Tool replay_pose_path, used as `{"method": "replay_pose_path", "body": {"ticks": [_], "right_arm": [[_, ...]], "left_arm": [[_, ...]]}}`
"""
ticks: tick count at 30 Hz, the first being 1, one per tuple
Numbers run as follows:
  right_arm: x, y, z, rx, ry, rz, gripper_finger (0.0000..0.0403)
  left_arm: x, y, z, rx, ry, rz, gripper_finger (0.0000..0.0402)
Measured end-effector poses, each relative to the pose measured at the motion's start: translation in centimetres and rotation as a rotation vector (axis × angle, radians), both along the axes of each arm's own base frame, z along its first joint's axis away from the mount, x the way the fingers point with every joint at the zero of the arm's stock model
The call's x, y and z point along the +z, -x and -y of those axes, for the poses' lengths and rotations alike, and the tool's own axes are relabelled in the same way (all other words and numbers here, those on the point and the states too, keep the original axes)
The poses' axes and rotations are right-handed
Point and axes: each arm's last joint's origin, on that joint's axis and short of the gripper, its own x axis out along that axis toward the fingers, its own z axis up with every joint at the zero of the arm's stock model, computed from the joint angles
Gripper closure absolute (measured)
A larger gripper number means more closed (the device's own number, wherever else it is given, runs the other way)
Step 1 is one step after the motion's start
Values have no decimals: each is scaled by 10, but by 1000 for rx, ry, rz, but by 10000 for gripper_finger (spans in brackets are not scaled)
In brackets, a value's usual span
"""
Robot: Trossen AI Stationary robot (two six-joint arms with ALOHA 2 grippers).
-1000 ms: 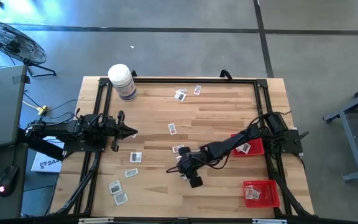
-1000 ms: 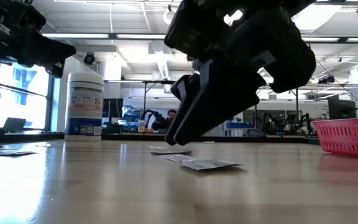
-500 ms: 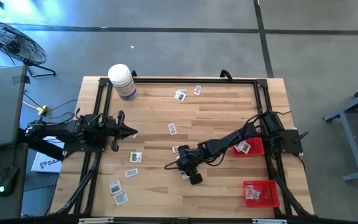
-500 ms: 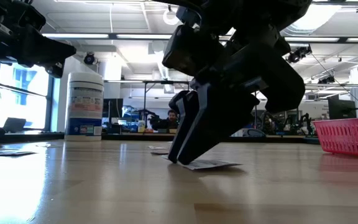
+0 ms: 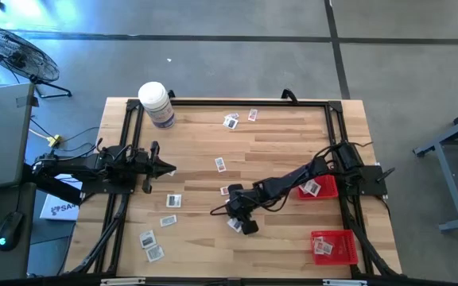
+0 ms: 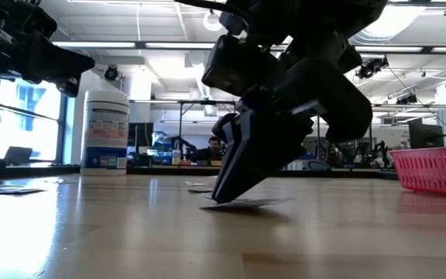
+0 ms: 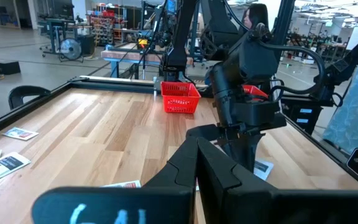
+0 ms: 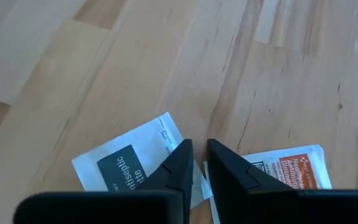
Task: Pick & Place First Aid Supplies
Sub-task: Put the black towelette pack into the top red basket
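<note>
Several small white first aid packets lie flat and scattered on the wooden table. My right gripper slants down near the table's middle, its tips on the wood. It is still slightly open over a white packet with a dark "antiseptic" label. A second packet with orange print lies flat just beside it. My left gripper waits shut and level above the table's left side, touching nothing. My right gripper is at the edge of the antiseptic packet that lies toward the orange-print packet. A white strip of it shows in the narrow gap between the two fingers. The fingers slant down from the table's right side. The packet lies on the table.
A white bottle with a purple label stands at the far left corner. Two red mesh baskets holding packets sit on the right side. More packets lie near the far edge and at the near left.
My right gripper has dipped until its fingertips reached the table at the antiseptic packet. Its fingers have then closed from partly open to a narrow gap at the packet's edge. The packet is still on the table.
</note>
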Motion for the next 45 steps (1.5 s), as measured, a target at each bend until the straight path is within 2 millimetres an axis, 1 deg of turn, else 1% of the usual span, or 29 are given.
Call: {"method": "replay_pose_path", "body": {"ticks": [2,5,11,15,18,25,35,40,45], "right_arm": [[2,0,-2,1,-5,13,370],[6,2,-6,17,-11,19,367],[29,5,-14,38,-29,85,334],[31,7,-16,38,-22,79,316],[27,7,-16,34,-11,68,309],[4,5,-16,29,6,17,304],[0,6,-16,11,4,-14,305],[-2,8,-14,-4,29,-37,325],[-3,8,-13,-8,37,-45,366]], "left_arm": [[0,0,0,0,0,1,401],[0,0,0,0,0,0,401],[0,0,0,0,0,0,401],[0,0,0,0,0,0,401],[0,0,0,0,0,0,401],[0,0,0,0,0,0,401],[0,0,0,0,0,0,401],[0,0,0,0,0,0,401],[0,0,0,0,0,0,401]]}}
